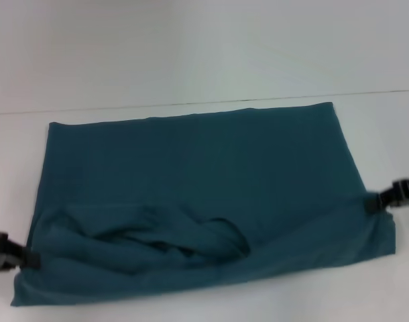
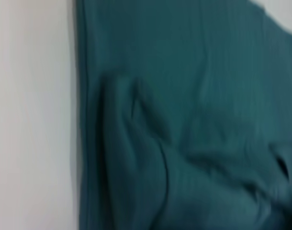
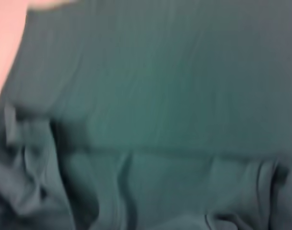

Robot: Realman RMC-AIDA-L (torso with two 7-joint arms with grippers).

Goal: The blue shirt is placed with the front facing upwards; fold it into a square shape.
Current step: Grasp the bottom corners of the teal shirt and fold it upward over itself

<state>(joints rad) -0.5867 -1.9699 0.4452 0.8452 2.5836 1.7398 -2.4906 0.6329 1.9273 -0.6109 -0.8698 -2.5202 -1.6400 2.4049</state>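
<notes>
The blue shirt (image 1: 204,168) lies on the white table (image 1: 191,54) as a wide teal rectangle, showing plain cloth with no print. Its near part is folded over and bunched into loose wrinkles (image 1: 171,238). My left gripper (image 1: 23,258) holds the shirt's left edge near the front corner. My right gripper (image 1: 379,201) holds the right edge, which is slightly raised there. The left wrist view shows the shirt (image 2: 184,96) with its straight side edge beside bare table (image 2: 31,120). The right wrist view is filled with wrinkled shirt cloth (image 3: 160,96).
The table's far edge (image 1: 365,92) runs just behind the shirt's back edge. White table surface shows to the left, right and front of the shirt.
</notes>
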